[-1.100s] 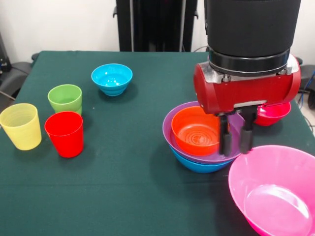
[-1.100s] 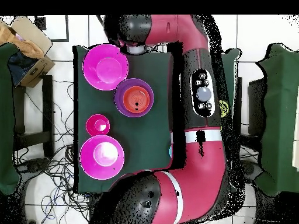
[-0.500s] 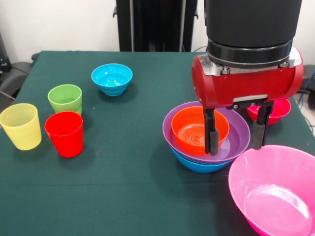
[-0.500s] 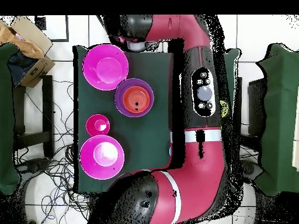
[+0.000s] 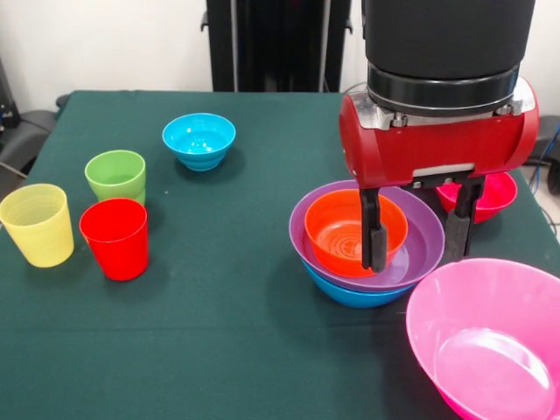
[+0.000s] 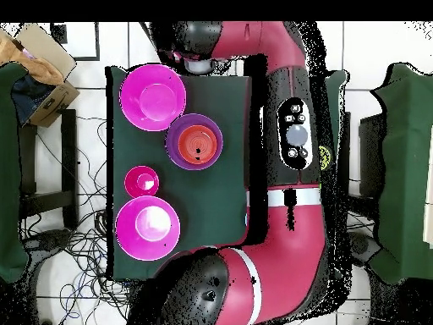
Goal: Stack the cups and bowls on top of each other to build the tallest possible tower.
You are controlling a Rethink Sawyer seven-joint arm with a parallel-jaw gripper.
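Observation:
The tower is an orange bowl point(image 5: 348, 229) nested in a purple bowl point(image 5: 420, 254) on a blue bowl point(image 5: 350, 296); from overhead it shows as the orange bowl point(image 6: 196, 144) inside purple. My gripper point(image 5: 413, 260) hangs open over its right side, one finger point(image 5: 374, 234) in front of the orange bowl and the other just outside the purple rim. A big pink bowl point(image 5: 486, 346) sits empty at the near right. A second pink bowl point(image 6: 147, 224) shows overhead. The crimson bowl point(image 5: 492, 194) lies behind the gripper. At the left stand the cyan bowl point(image 5: 199, 140) and the green point(image 5: 115, 175), yellow point(image 5: 37, 224) and red point(image 5: 115, 237) cups.
The arm's red wrist point(image 5: 437, 144) looms over the stack and hides part of the crimson bowl point(image 6: 140, 180) in the front view. In the overhead view the arm point(image 6: 292, 144) covers the table's cup side. Green cloth point(image 5: 227, 306) covers the table.
The fingers, close together over the purple bowl's right rim a second ago, have spread apart. The wrist has risen slightly. The bowls and cups have not moved.

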